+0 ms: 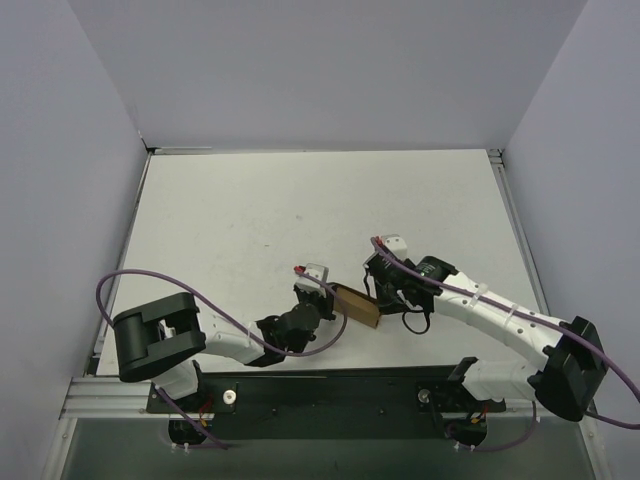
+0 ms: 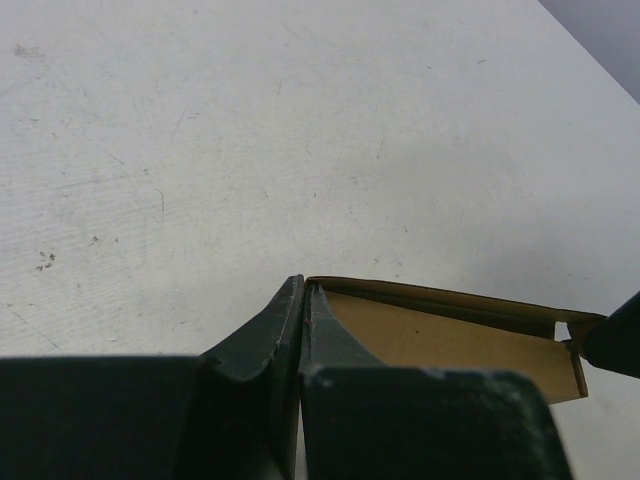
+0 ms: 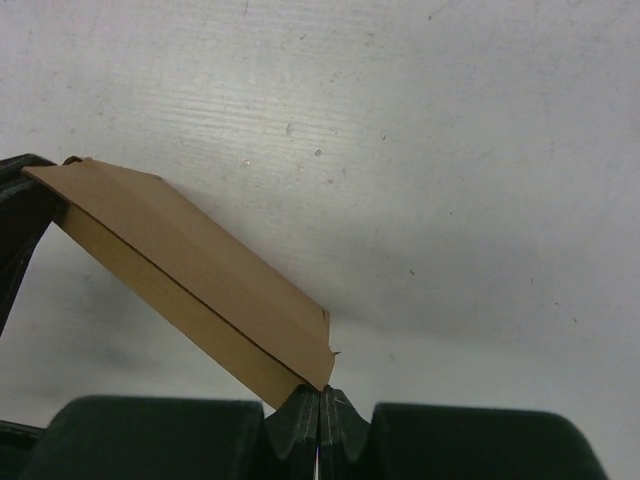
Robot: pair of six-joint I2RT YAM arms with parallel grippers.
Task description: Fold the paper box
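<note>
Paper box [image 1: 357,305]: being pinched at opposite ends by closed left gripper [image 2: 303,296] and right gripper [image 3: 320,396]; seemingly mid-fold; crease-pressing being required next.

paper box [image 1: 357,305]: plain kraft brown, no print. upper panel mid tan, side strip lighter ochre in right wrist view. inner face yellower, top rim dark olive-brown in left wrist view.
table [image 1: 300,200]: matte white, faint grey scuffs, few dark specks mid-surface.
left gripper [image 1: 336,295], right gripper [image 1: 377,297]: fingers dark green-black.
right arm [image 1: 480,318]: white links, black joints. left arm [image 1: 230,345]: same.
cables [image 1: 130,282]: purple.
walls [image 1: 330,70]: pale lilac-grey.
base rail [image 1: 330,395]: black.
</note>
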